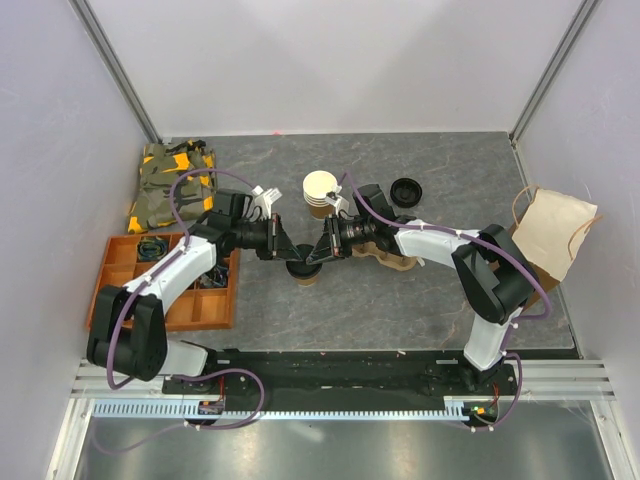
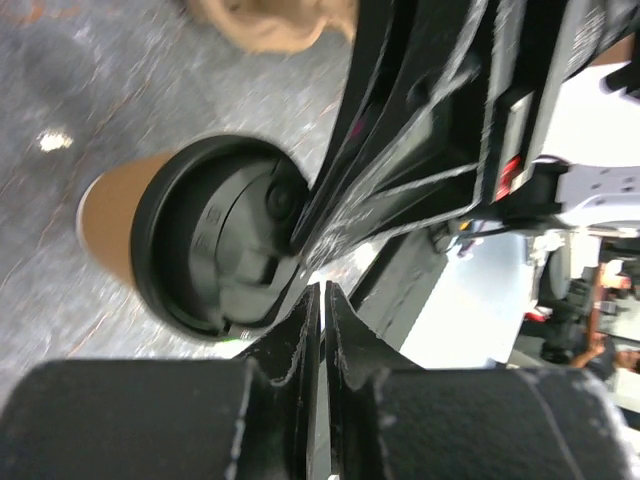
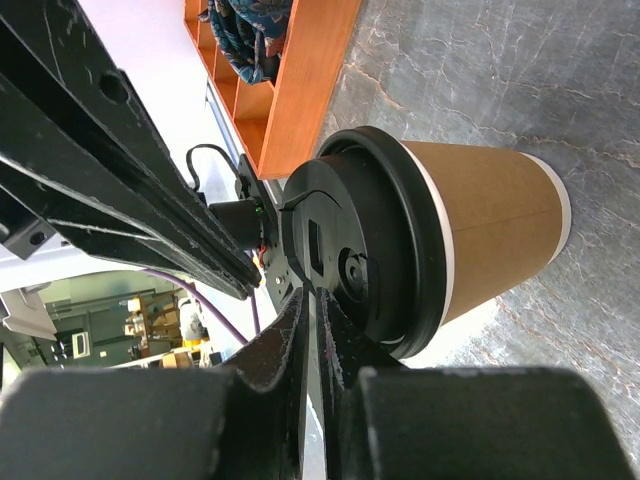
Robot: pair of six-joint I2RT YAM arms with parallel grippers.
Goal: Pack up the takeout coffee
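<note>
- The left gripper (image 2: 322,296) had its two fingers drawn together, with only a thin slit between them and nothing held in it.
- Its tips sat at the edge of the black lid (image 2: 215,240), on the side nearer the left arm. Whether they pressed on it I cannot tell.
- The right gripper (image 3: 312,300) was likewise closed to a hairline gap and carried nothing.
- Its tips met the rim of the same lid from the opposite side, so in the overhead view the two grippers pointed at each other across the cup.
- The takeout coffee cup (image 3: 490,240), brown paper with a cream band under the lid, stood upright on the grey table (image 1: 400,300). It was near the middle, between the two grippers and just below their tips, and the lid was seated on it.
- An orange tray (image 3: 300,100) with compartments lay to the left of the cup, under the left arm.
- A tan cardboard carrier (image 2: 270,20) lay just beyond the cup, under the right forearm.
- A stack of nested cups (image 1: 320,188) stood farther back, near the middle.
- A loose black lid (image 1: 406,192) lay to the right of that stack.
- Green and yellow packets (image 1: 170,185) were piled at the far left.
- A brown paper bag (image 1: 555,228) with handles lay at the right edge.
</note>
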